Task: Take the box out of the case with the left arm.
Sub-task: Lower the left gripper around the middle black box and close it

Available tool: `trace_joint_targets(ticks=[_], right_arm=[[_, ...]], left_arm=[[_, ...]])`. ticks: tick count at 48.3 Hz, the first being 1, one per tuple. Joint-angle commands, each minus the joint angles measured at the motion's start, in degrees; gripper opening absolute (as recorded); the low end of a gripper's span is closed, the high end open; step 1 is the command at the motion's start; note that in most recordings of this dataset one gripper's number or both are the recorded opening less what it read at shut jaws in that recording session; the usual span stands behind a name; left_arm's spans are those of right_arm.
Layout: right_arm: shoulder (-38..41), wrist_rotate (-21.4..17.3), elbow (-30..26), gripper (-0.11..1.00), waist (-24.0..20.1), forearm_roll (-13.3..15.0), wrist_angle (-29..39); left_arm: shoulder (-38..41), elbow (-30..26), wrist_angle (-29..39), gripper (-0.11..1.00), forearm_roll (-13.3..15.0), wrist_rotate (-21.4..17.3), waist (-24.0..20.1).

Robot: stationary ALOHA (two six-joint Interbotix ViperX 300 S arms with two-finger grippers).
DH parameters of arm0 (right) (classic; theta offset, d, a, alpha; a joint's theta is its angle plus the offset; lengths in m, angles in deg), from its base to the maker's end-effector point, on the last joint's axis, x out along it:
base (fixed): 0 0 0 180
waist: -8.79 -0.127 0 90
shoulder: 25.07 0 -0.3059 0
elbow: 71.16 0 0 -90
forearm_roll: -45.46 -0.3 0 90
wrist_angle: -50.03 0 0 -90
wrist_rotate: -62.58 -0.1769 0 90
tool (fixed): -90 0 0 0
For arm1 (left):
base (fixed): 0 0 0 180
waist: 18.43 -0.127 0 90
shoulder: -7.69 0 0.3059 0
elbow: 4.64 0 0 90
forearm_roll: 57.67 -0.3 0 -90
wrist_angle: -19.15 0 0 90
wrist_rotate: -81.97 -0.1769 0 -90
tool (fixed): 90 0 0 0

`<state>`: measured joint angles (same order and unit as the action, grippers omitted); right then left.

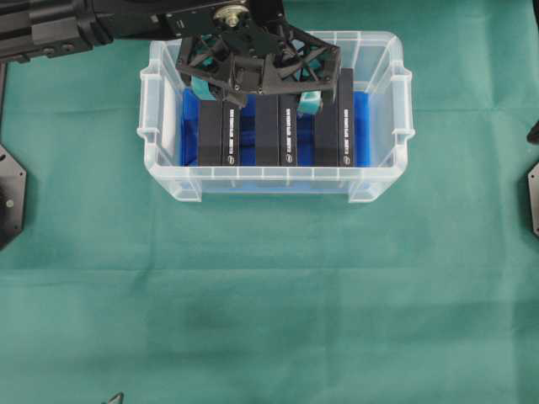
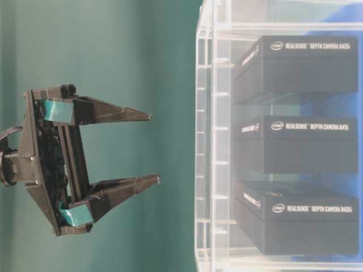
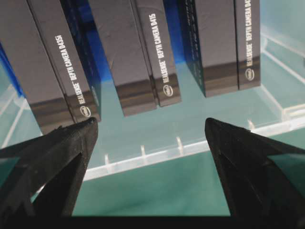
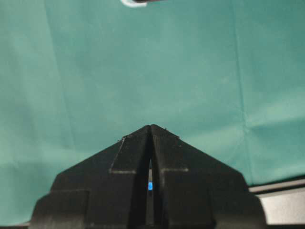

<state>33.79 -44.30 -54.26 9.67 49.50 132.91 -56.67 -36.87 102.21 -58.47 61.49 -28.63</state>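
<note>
Hovering over the case (image 1: 383,63) at twelve o'clock on the green cloth (image 1: 269,295), the left gripper (image 1: 257,97) spreads its jaws wide and holds nothing. Three black boxes stand side by side on the blue lining; the middle box (image 1: 276,130) lies beneath it. The right gripper (image 4: 150,131) is pinched closed, empty.

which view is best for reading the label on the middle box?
Table-level exterior: the middle box faces the camera and its label reads clearly. Left wrist shows it angled, still legible. Overhead gives tiny text. Right wrist shows only cloth.
</note>
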Motion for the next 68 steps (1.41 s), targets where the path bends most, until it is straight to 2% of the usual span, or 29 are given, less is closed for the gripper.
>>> trace_joint_targets(ticks=[1,49,68], right_arm=[[0.1,-0.1,-0.6,0.00,0.1,0.1,-0.4],[0.1,-0.1,-0.4,0.00,0.1,0.1,-0.4],[0.1,-0.1,-0.4,0.00,0.1,0.1,-0.4]], left_arm=[[-0.9,-1.5,-0.2,0.98,0.0,-0.1,-0.2],[-0.2,-1.5,-0.2,0.98,0.0,-0.4,-0.7],[3.6,-0.7,-2.5,0.98,0.1,-0.3,-0.9]])
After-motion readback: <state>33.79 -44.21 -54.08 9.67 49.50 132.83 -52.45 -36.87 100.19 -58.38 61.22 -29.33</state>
